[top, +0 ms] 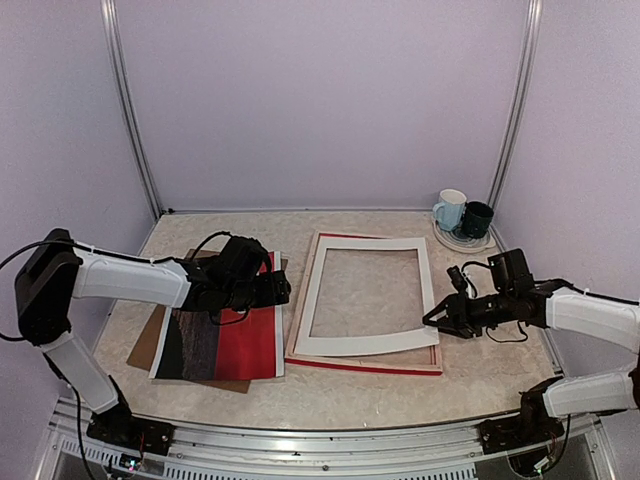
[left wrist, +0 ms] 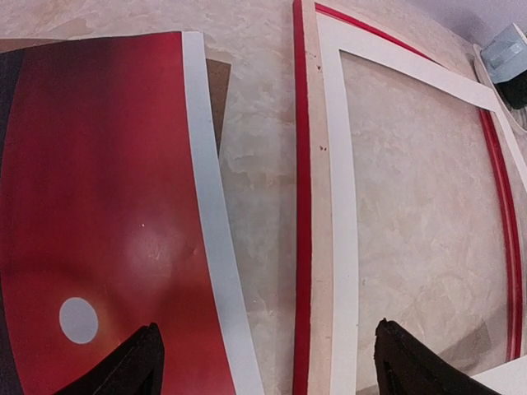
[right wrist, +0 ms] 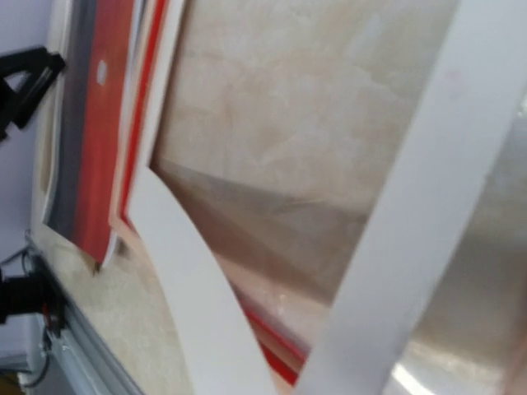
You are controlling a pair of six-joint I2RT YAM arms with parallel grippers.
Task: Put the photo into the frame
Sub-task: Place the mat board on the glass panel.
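Table (top: pixel 330 395) holds one photo (top: pixel 225 340), one frame (top: pixel 360 366), two mugs (top: pixel 452 210).

The left end effector (top: pixel 278 290) hides part of the photo (top: pixel 235 340); the frame (right wrist: pixel 268 333) looks blurred from the right wrist.

Left arm (top: pixel 130 278), right arm (top: pixel 590 312): white link shells, black joint housings, black wrists. Thin black cables (top: pixel 205 243) loop loose along both. Bases (top: pixel 120 432) black.

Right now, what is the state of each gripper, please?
Left gripper: open, holding nothing.
Right gripper: at the white mat edge; open or closed cannot be told.
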